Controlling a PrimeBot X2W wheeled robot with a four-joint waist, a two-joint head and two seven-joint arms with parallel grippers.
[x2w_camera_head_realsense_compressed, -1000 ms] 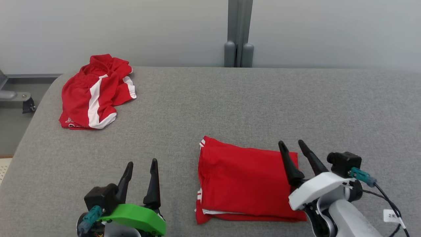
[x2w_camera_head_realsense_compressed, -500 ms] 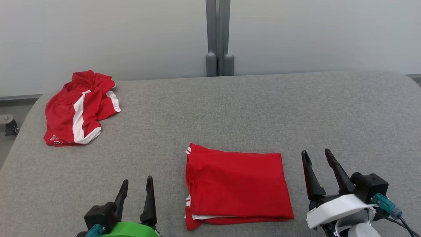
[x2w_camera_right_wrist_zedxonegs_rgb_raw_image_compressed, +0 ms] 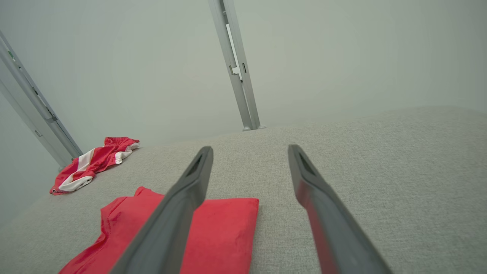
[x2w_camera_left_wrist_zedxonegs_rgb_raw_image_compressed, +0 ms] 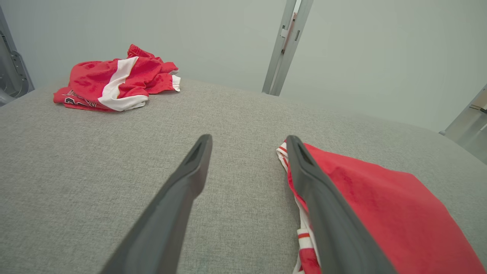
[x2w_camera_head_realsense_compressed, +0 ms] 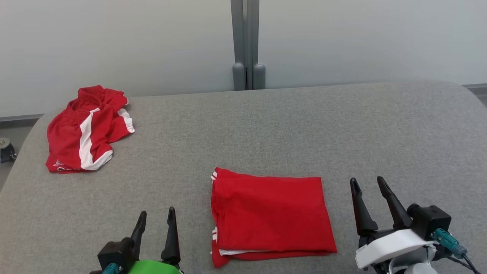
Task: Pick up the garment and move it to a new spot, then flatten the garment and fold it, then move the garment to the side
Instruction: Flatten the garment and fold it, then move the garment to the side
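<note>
The folded red garment (x2w_camera_head_realsense_compressed: 270, 217) lies flat on the grey surface (x2w_camera_head_realsense_compressed: 304, 125) close in front of me, between my arms. I judge the fold done, with only the move to the side left. My left fingers (x2w_camera_head_realsense_compressed: 171, 236) and right fingers (x2w_camera_head_realsense_compressed: 359, 209) stand spread and empty, each off the cloth. Next I need a pinch at one edge that catches every layer. A second ago the right fingers overlapped the garment's right edge; now they sit clear of it.

The worktop (x2w_camera_head_realsense_compressed: 266, 125) wears coarse grey woven cloth, matt. Lower centre, the folded garment (x2w_camera_head_realsense_compressed: 270, 213) is smooth matt red cloth; the upper-left shorts (x2w_camera_head_realsense_compressed: 81, 131) look silkier.
</note>
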